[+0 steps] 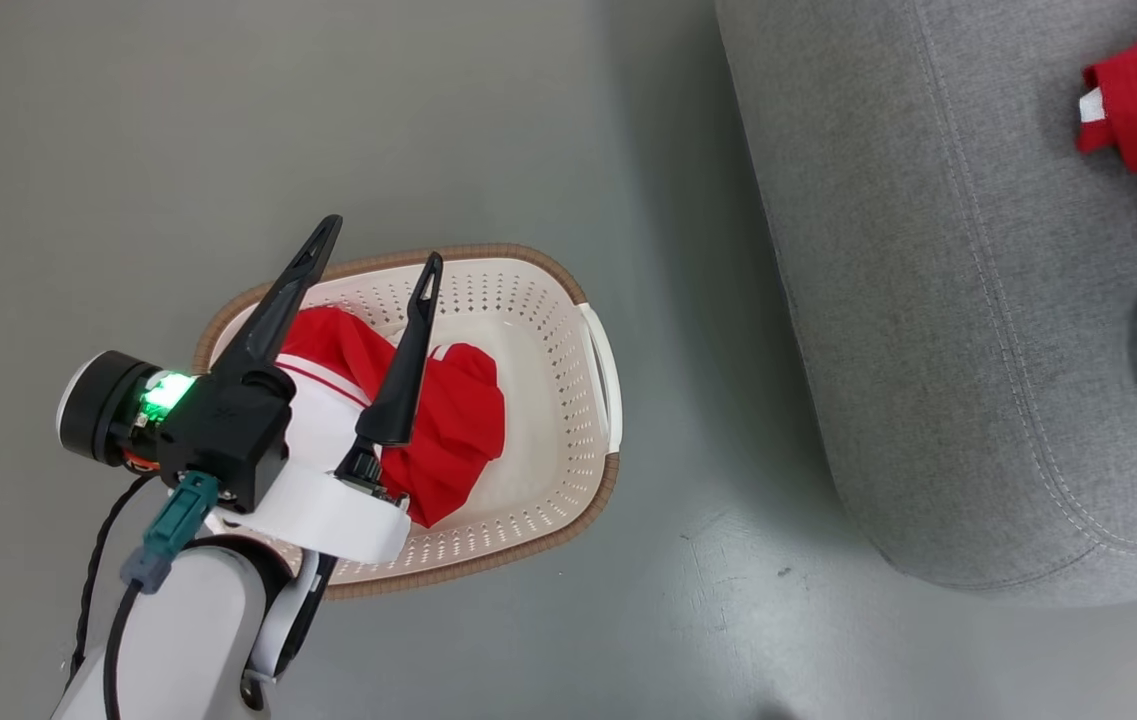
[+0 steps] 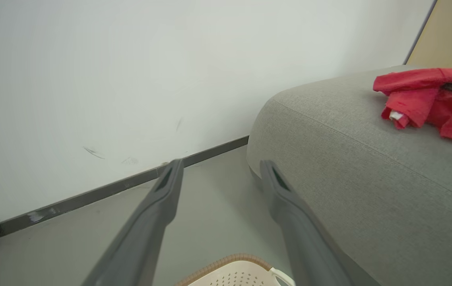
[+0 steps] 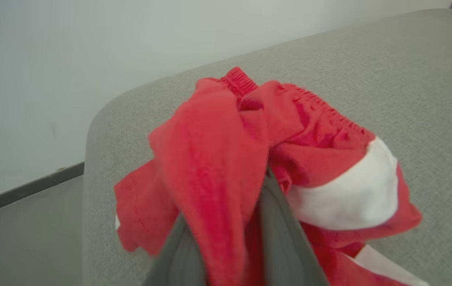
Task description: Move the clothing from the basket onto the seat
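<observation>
The grey seat (image 1: 928,300) stands on the right, with the cream basket (image 1: 560,400) on the floor to its left, near it but apart. One red garment (image 3: 226,159) lies bunched on the seat top, near its far left corner. The right gripper (image 3: 233,214) is on it, fingers close together and pinching a fold of the cloth. A second red garment (image 1: 458,420) lies crumpled in the basket. The left gripper (image 1: 384,240) hovers above it, fingers spread wide and holding nothing.
</observation>
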Robot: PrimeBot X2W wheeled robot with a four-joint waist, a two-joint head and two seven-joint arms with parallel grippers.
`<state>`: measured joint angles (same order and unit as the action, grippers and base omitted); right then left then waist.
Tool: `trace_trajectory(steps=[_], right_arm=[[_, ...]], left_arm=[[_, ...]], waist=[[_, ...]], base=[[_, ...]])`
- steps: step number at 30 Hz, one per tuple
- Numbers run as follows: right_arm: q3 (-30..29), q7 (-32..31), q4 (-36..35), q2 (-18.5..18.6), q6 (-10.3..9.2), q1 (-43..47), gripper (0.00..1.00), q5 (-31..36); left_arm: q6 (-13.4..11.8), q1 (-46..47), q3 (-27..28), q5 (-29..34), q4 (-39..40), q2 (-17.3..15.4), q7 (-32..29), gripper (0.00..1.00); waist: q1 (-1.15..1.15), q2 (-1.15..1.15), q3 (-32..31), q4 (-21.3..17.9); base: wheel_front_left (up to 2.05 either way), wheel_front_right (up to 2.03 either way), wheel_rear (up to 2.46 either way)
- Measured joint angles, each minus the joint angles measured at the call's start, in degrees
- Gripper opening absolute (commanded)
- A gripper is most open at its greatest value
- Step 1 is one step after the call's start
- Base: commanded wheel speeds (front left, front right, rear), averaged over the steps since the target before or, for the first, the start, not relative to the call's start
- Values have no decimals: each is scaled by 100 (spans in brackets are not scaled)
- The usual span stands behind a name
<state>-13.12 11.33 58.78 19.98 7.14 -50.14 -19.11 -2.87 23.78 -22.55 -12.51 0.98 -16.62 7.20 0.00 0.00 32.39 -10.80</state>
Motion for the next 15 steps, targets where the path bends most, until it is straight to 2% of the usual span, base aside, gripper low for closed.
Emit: trace_trajectory(steps=[15], right_arm=[[427,130,189,-292,0,198,100,-60]], left_arm=[[2,-4,-1,-147,-371,105,256,100]], waist=[[0,0,-287,-105]], base=[[0,0,0]])
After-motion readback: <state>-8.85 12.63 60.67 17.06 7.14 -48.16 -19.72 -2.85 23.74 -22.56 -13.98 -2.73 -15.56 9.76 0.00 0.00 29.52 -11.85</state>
